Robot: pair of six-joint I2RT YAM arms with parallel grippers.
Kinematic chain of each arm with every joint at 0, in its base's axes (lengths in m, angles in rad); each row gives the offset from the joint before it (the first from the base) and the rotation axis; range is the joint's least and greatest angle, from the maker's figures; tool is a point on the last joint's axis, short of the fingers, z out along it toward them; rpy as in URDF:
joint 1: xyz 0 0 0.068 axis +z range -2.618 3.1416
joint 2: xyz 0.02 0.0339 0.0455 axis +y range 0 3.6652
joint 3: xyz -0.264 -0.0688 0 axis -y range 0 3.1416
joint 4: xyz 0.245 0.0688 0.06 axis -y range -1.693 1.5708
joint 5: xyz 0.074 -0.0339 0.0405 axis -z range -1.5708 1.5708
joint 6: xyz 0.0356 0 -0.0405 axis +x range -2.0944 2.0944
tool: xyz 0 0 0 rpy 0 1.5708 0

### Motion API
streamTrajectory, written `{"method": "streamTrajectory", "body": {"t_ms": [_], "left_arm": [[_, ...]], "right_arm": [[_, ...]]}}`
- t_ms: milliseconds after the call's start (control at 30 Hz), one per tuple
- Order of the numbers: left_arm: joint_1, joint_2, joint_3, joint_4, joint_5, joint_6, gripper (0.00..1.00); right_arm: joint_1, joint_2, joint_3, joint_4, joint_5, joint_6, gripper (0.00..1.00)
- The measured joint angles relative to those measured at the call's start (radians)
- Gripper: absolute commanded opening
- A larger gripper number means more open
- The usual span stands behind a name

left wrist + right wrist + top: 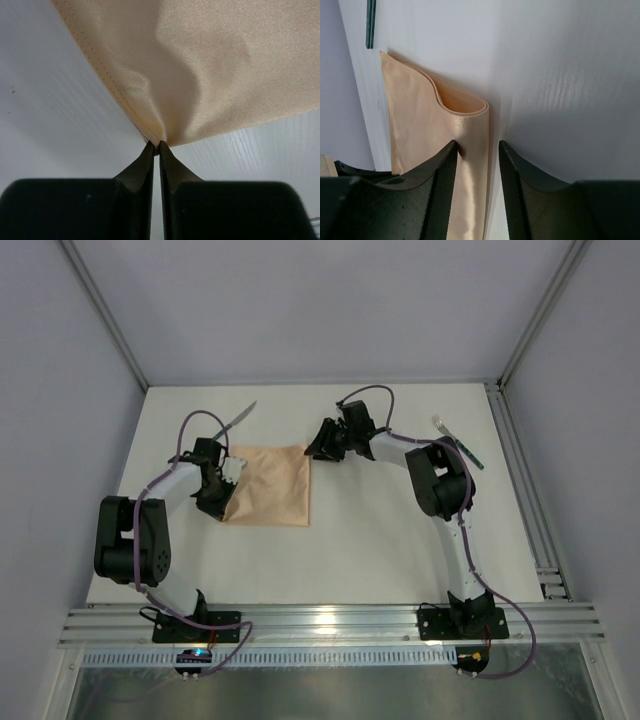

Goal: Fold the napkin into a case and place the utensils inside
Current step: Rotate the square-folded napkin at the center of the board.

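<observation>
The peach-orange napkin (pixel 270 486) lies folded in a rough square left of the table's middle, its right edge a soft rolled fold (pixel 470 107). My left gripper (pixel 228 476) is at its left edge, shut on a hemmed corner (pixel 159 145) of the cloth (pixel 210 70). My right gripper (pixel 316 449) is at the napkin's far right corner, open, with the folded edge lying between its fingers (pixel 477 150). The knife (pixel 241 417) lies behind the left gripper; its dark green handle (pixel 370 22) shows in the right wrist view. The fork (pixel 460 443) lies at the far right.
The white table (pixel 380 540) is walled in by grey panels. A metal rail (pixel 525 500) runs along its right side. Both arm bases are bolted to the slotted bar (pixel 330 622) at the near edge.
</observation>
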Motion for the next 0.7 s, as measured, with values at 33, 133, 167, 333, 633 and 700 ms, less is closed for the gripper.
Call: {"method": "streamTrajectory", "body": {"t_ms": [33,133,167,333,633,700], "left_arm": [[0.000,0.000,0.000,0.000,0.000,0.000,0.06],[0.000,0.000,0.000,0.000,0.000,0.001,0.05],[0.000,0.000,0.000,0.001,0.000,0.001,0.05],[0.000,0.000,0.000,0.002,0.000,0.003,0.05],[0.000,-0.004,0.020,-0.013,0.030,0.021,0.31],[0.000,-0.013,0.040,-0.024,0.056,0.019,0.38]], "right_arm": [[0.000,0.002,0.000,0.005,0.007,0.016,0.40],[0.000,0.011,0.000,0.019,0.032,0.058,0.27],[0.000,0.014,0.000,0.024,0.036,0.071,0.24],[0.000,0.014,-0.033,0.074,0.053,0.109,0.04],[0.000,-0.238,-0.472,0.255,0.125,0.154,0.04],[0.000,-0.340,-0.620,0.277,0.152,0.163,0.04]]}}
